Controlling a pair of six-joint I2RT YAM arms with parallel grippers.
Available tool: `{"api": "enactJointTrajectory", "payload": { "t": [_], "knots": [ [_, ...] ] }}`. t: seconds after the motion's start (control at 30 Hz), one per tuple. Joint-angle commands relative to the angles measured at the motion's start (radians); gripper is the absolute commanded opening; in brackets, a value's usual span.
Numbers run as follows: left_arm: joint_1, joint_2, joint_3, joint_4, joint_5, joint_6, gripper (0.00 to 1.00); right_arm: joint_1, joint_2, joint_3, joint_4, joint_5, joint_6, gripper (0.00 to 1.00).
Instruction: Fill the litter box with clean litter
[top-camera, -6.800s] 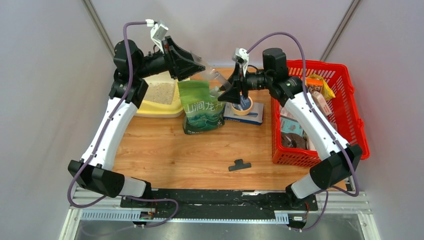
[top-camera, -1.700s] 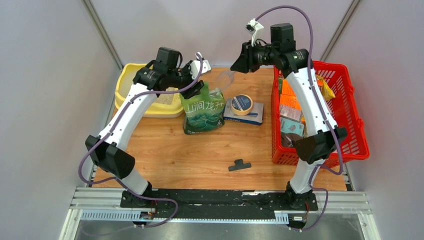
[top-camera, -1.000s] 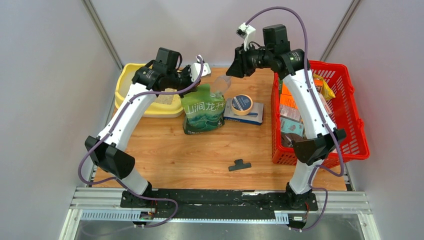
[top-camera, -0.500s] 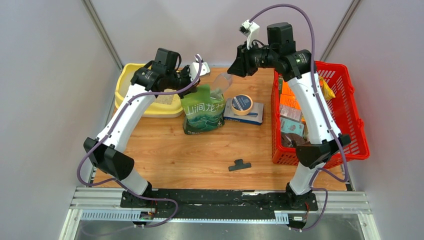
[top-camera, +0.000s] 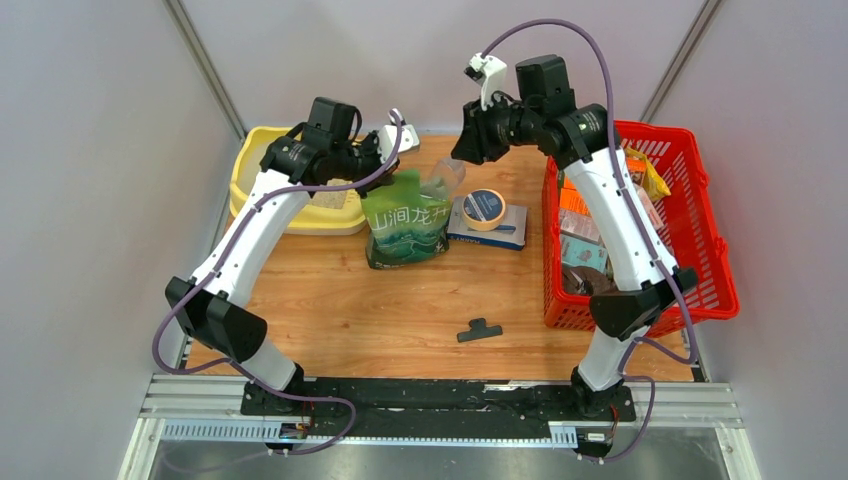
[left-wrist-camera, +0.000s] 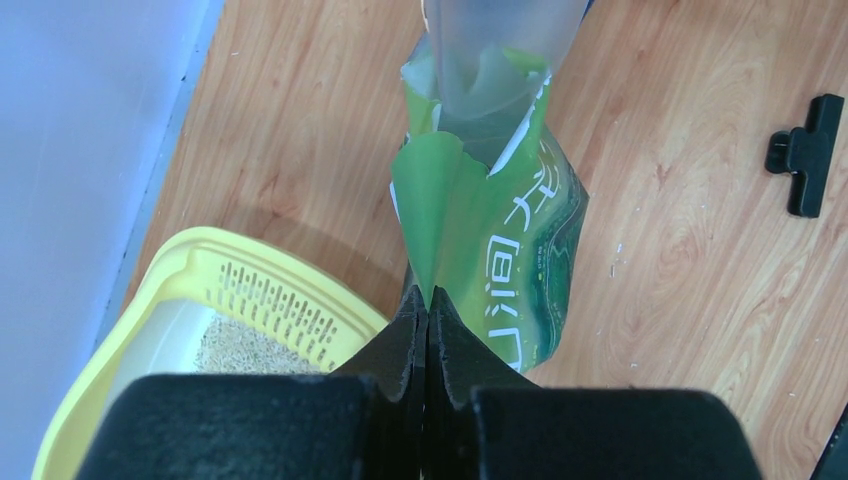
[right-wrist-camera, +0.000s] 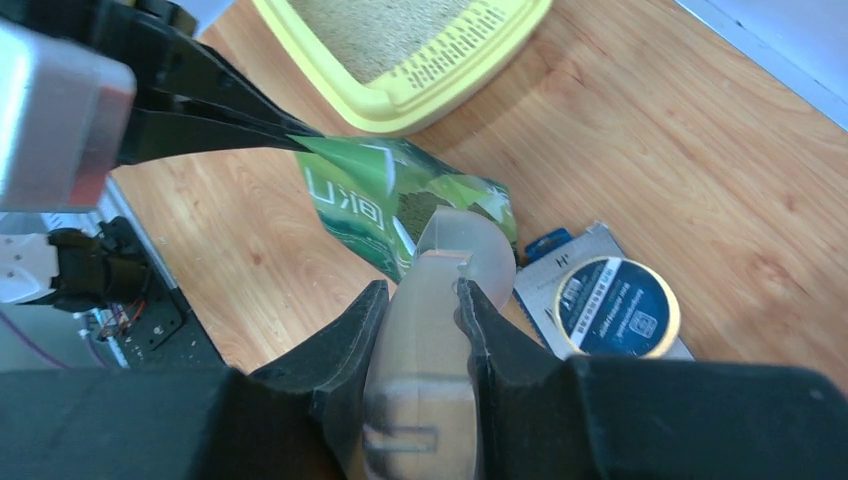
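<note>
The pale yellow litter box (top-camera: 262, 148) stands at the back left with a thin layer of clean litter (left-wrist-camera: 238, 350) in it. A green pouch (top-camera: 405, 225) stands upright just right of it. My left gripper (left-wrist-camera: 428, 296) is shut on the pouch's torn top edge and holds the mouth open. My right gripper (right-wrist-camera: 420, 290) is shut on a translucent plastic scoop (right-wrist-camera: 452, 250). The scoop's tip (left-wrist-camera: 495, 60) sits in the pouch's open mouth. In the top view the scoop (top-camera: 446, 176) slants down from the right gripper (top-camera: 458, 158) to the pouch.
A yellow tape roll (top-camera: 483, 207) lies on a flat blue and white box right of the pouch. A red basket (top-camera: 700, 240) full of cartons fills the right side. A black clip (top-camera: 479, 329) lies on the wood nearer the front.
My right gripper has shifted toward the back, bringing the scoop's tip into the pouch's mouth. My left gripper has come down and closed on the pouch's edge.
</note>
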Motion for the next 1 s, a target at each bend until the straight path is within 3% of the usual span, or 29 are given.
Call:
{"api": "enactJointTrajectory", "payload": {
  "t": [0.0,0.13,0.4,0.67,0.8,0.97],
  "knots": [
    [0.002,-0.069,0.005,0.067,0.029,-0.027,0.00,0.017,-0.016,0.020,-0.046,0.191,-0.007,0.00],
    [0.001,-0.088,-0.016,0.110,0.041,-0.052,0.00,0.033,-0.054,-0.032,-0.049,0.375,-0.013,0.00],
    [-0.002,-0.115,-0.131,0.269,0.257,-0.306,0.00,0.123,-0.027,-0.014,-0.046,0.293,-0.017,0.00],
    [-0.016,-0.161,-0.154,0.311,0.156,-0.308,0.00,0.137,-0.002,-0.021,-0.070,0.254,0.032,0.00],
    [-0.015,-0.185,-0.165,0.332,0.135,-0.328,0.00,0.133,-0.018,-0.061,0.009,0.266,0.048,0.00],
    [-0.015,-0.220,-0.205,0.383,0.116,-0.389,0.00,0.133,0.036,0.020,0.013,0.254,0.137,0.00]
  ]
}}
